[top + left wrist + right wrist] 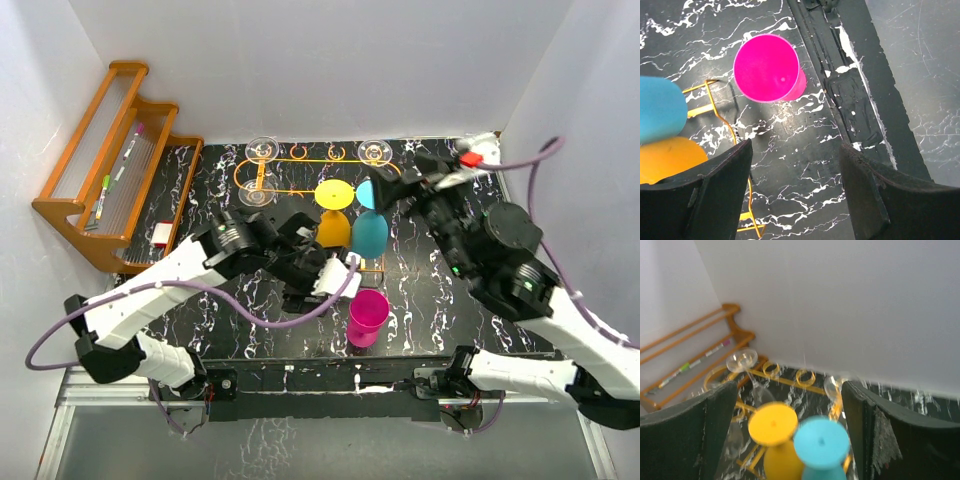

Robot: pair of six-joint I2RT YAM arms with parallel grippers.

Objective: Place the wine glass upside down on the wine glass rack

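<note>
A pink wine glass stands mouth up on the black marbled table, near the front edge; it also shows in the left wrist view. The orange wire rack stands at the back centre. A yellow glass and a teal glass hang upside down on it, with clear glasses at its far slots. My left gripper is open and empty, just left of the pink glass. My right gripper is open and empty, above the teal glass and the yellow glass.
A brown wooden stepped shelf holding pens stands at the back left, with a small white item by its foot. White walls close the back and both sides. A metal rail runs along the table's front edge.
</note>
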